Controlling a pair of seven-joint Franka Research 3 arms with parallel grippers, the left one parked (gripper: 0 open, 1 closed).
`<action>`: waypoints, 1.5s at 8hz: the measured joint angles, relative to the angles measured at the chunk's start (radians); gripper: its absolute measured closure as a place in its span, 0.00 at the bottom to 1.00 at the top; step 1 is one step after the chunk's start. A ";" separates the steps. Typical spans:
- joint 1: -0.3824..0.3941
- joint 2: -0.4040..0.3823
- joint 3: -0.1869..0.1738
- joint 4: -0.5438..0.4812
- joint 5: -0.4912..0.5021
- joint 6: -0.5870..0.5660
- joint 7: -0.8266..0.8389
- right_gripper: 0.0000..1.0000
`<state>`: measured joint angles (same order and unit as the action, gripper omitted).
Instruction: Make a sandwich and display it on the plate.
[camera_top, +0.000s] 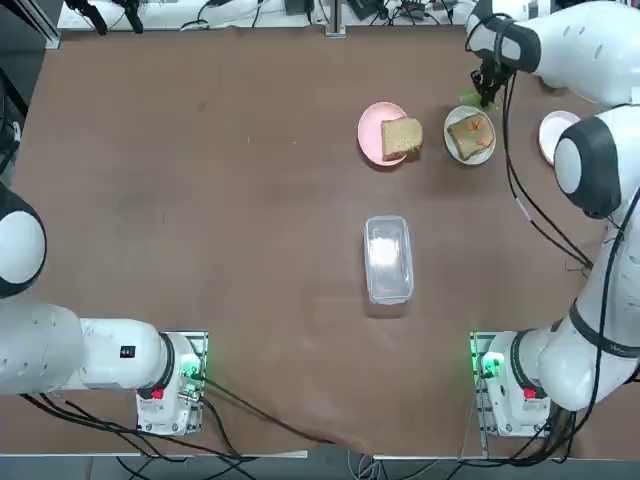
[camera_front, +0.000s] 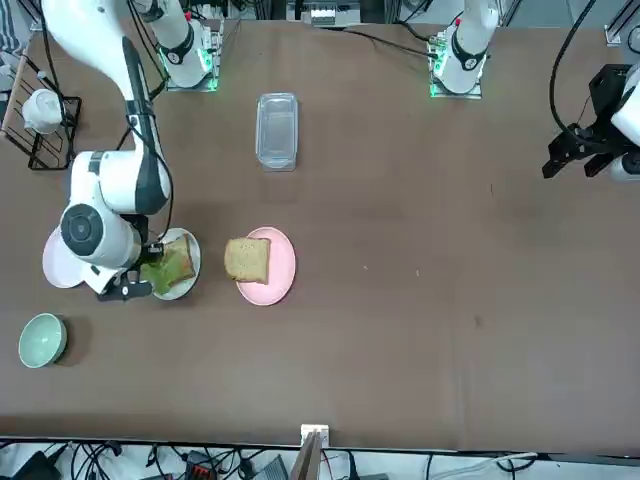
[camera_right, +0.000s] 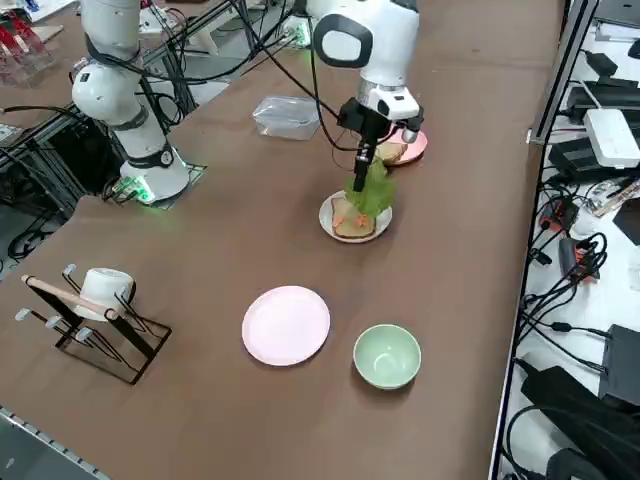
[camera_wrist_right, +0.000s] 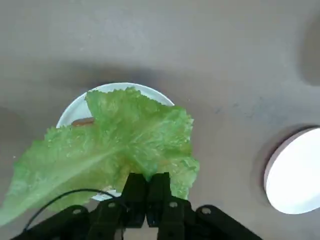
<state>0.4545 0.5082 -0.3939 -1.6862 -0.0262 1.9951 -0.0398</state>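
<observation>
Lettuce leaf: nearest the wrist camera, hanging from the right tool, whose fingers are pinched together on the leaf's lower edge.
Leaf over plate: in the side view the leaf dangles just above the white plate; its tip looks close to the bread, though contact cannot be told.
Bottom slice: lies flat on the white plate, with small orange bits on top.
Key relation: the slice sits below the tool and slightly to one side, so the leaf mostly needs to go down, I judge, with a small shift to centre it.
Leaf's long axis: runs across the plate in the wrist view, wider than the plate, so some overhang looks likely.
Second slice: rests on the pink plate, just beside the white one on the bench, toward the bench's middle.
Sandwich so far: only bread and topping on the plate; lettuce not yet laid, top slice waiting.
Further out: clear box mid-bench; another pink plate and a green bowl lie close together.
</observation>
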 joint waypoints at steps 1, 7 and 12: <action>0.000 0.000 0.000 -0.007 -0.002 0.009 0.005 0.96; 0.030 0.025 -0.001 -0.071 -0.045 0.089 0.083 0.96; 0.034 0.020 -0.013 -0.118 -0.110 0.117 0.094 0.96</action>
<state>0.4881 0.5285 -0.4070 -1.8043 -0.1362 2.1120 0.0545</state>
